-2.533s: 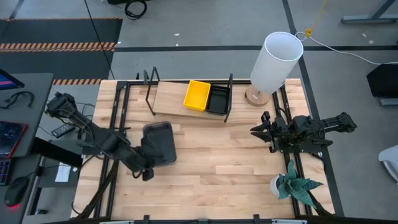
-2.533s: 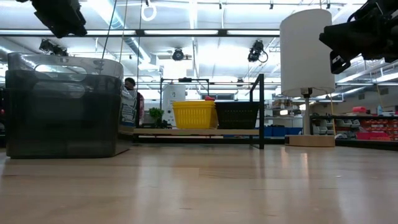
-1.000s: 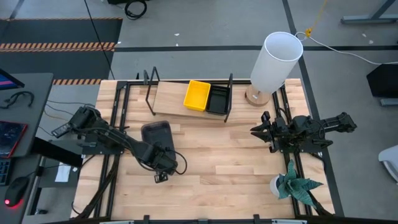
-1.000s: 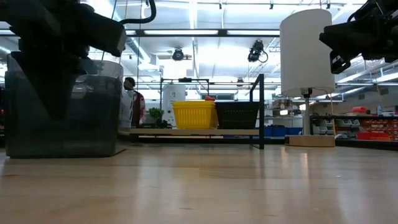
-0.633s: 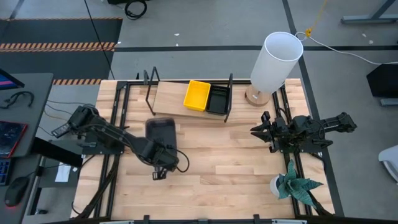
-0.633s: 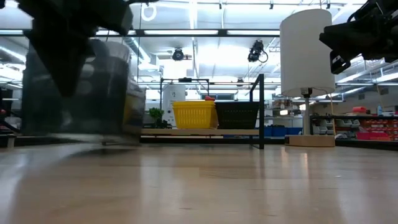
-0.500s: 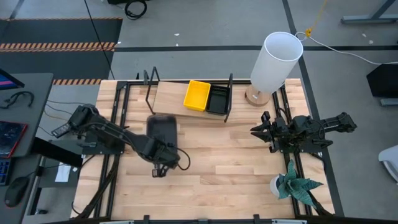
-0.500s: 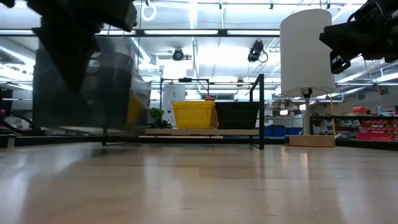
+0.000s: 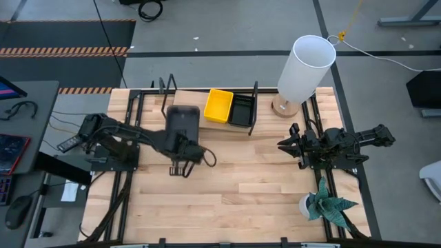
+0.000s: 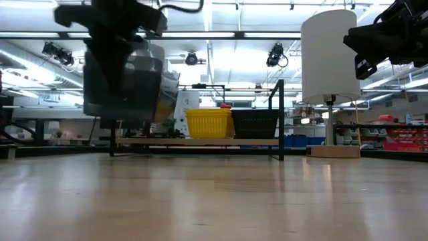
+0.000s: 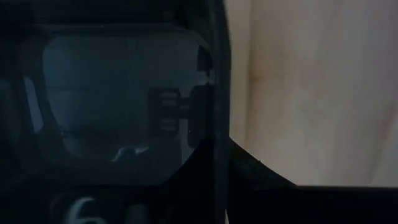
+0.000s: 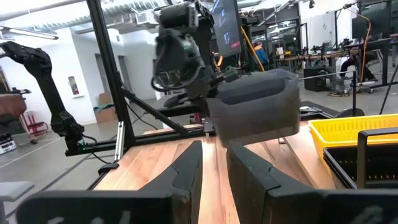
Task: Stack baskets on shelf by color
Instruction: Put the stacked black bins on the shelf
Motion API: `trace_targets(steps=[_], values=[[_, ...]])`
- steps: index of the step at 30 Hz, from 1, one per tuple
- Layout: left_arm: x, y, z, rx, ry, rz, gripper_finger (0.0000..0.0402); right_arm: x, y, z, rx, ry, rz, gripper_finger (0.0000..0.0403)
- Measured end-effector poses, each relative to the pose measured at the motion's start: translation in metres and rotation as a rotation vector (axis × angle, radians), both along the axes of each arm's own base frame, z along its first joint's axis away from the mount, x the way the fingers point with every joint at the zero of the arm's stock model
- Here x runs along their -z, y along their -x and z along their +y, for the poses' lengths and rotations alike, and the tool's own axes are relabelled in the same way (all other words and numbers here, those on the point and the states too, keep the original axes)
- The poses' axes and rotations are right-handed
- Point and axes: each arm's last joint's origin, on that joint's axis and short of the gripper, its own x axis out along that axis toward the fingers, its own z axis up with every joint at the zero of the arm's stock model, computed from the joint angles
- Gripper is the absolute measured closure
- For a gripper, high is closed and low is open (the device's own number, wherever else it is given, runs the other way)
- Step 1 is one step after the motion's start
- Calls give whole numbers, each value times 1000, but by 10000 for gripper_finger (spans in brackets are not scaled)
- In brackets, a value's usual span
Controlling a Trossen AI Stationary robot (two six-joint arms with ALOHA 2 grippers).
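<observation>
A smoky grey basket (image 9: 183,118) hangs in the air over the left part of the shelf (image 9: 185,97), with my left gripper (image 9: 182,140) shut on it. In the low view the grey basket (image 10: 124,80) is well above the shelf board (image 10: 200,141). A yellow basket (image 9: 218,105) and a black basket (image 9: 241,110) stand side by side on the shelf's right part. My right gripper (image 9: 284,146) waits above the table's right side, open, with nothing between its fingers (image 12: 186,168). My left gripper has the grey basket by its near end wall (image 11: 214,93), which stands between the two fingers. The fingers come from the table's near side, slanting down over the rim. The basket is lifted clear of table and shelf, roughly level, its open side up.
A tall white lamp (image 9: 306,69) stands at the far right corner beside the shelf's black wire end frame (image 9: 253,107). A small potted plant (image 9: 327,205) sits at the near right. Bare wooden tabletop (image 9: 241,186) lies in the middle and near part.
My left gripper, shut on the grey basket, has risen and gone toward the table's far edge. The basket has come off the tabletop and now hangs over the shelf's left part.
</observation>
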Motion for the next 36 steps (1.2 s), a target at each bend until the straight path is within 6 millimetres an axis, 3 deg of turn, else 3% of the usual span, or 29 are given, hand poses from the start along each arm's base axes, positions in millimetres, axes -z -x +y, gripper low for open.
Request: trace_targets(steps=[12,23,27,36], values=[[1,-9,93,-45,-30,-7,387,0,0,0,0,0,0,324],[1,1,159,-90,14,-57,387,0,0,0,0,0,0,324],[1,4,171,-129,82,-101,374,0,0,0,0,0,0,324],[2,4,163,-119,103,-78,351,0,0,0,0,0,0,324]])
